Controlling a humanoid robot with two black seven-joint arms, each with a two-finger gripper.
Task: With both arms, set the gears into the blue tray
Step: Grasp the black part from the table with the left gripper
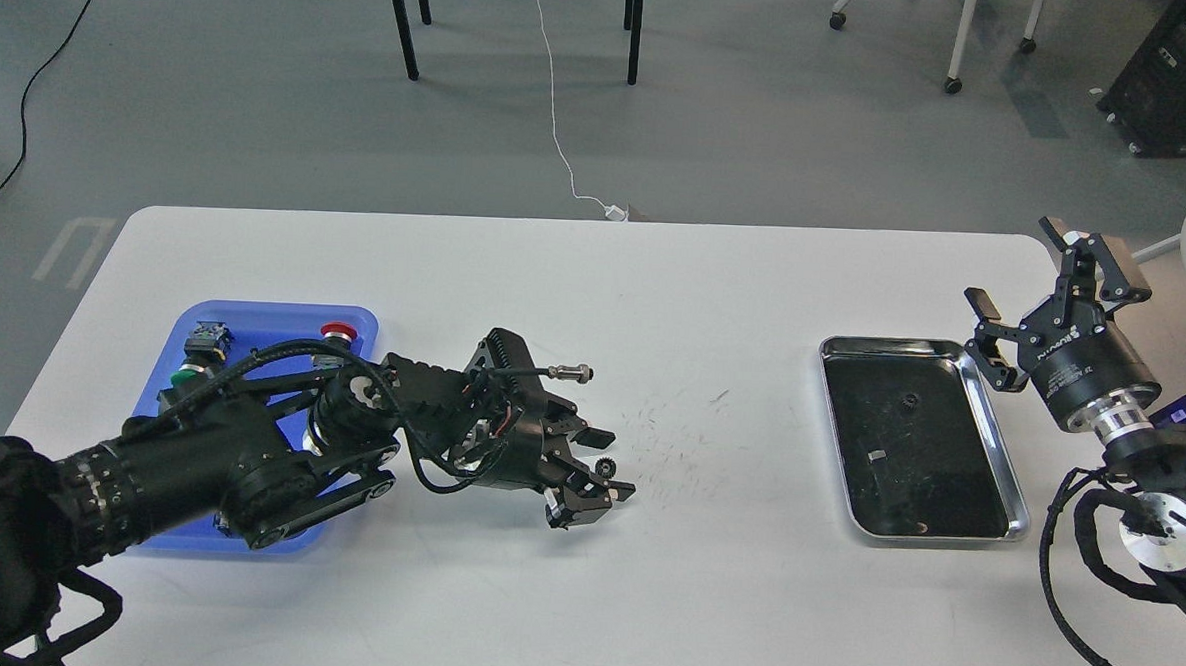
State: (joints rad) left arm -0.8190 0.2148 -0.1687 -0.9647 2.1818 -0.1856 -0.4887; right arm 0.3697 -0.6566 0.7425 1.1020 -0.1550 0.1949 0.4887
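Observation:
My left gripper [603, 467] hovers low over the white table, right of the blue tray [271, 317], and is partly open, with a small black gear [604, 465] that shows between its fingertips. My left arm crosses over the blue tray and hides much of it. A second gear [908, 400] lies in the steel tray [997, 436] on the right. My right gripper [1024, 274] is raised beside that tray's far right corner, its fingers spread open and holding nothing.
Push-button switches with a red cap [337, 332] and a green cap [187, 378] sit in the blue tray's far half. Small dark scuffs [669, 416] mark the table between the trays. Table legs and cables stand on the floor beyond the far edge.

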